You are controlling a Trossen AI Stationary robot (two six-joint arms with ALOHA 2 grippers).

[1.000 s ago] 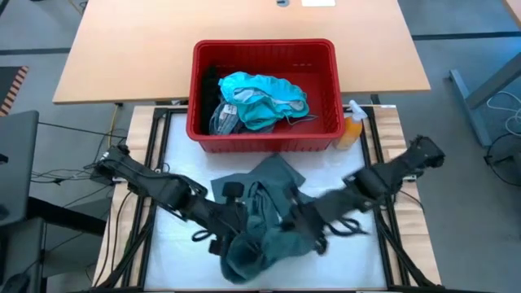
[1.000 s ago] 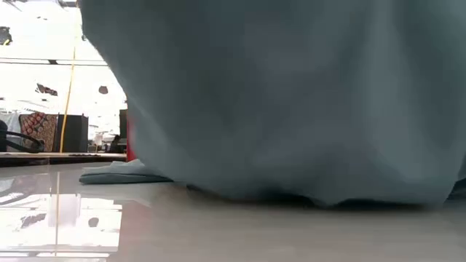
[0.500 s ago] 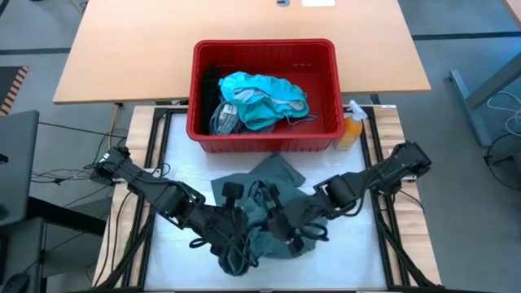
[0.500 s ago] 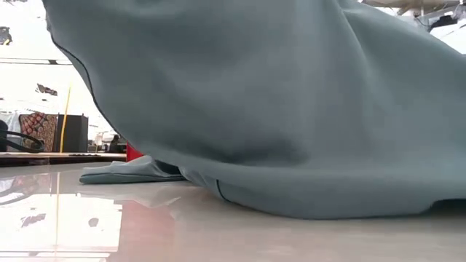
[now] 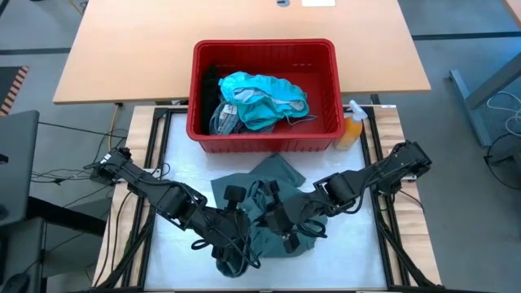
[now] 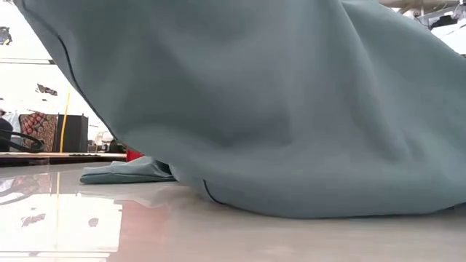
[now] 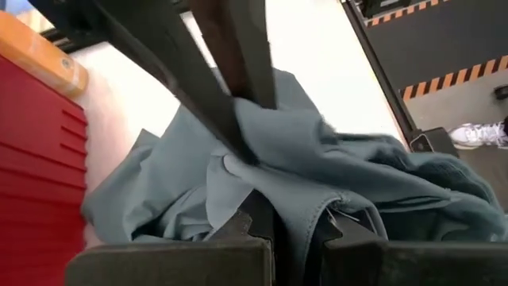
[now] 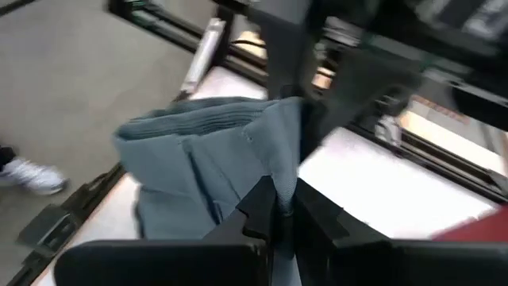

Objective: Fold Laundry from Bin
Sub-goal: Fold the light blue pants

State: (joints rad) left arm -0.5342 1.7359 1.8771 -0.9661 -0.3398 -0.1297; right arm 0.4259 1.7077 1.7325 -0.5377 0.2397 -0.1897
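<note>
Grey-green garment (image 5: pixel 273 203) now farther across white tabletop (image 5: pixel 358 252)

Grey-green garment (image 5: pixel 273 183), plain. Red bin (image 5: pixel 326 132), slotted sides. Teal laundry (image 5: pixel 264 94) inside. Orange bottle (image 5: pixel 352 129). White counter (image 5: pixel 183 167).

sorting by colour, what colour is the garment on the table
Dull grey-green garment, plain, clearest in the high view.

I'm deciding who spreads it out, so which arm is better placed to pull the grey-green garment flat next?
Probably the left. Both grippers pinch the garment, but the left gripper holds the bunched near edge and has bare table to drag toward; the right gripper sits mid-pile.
</note>
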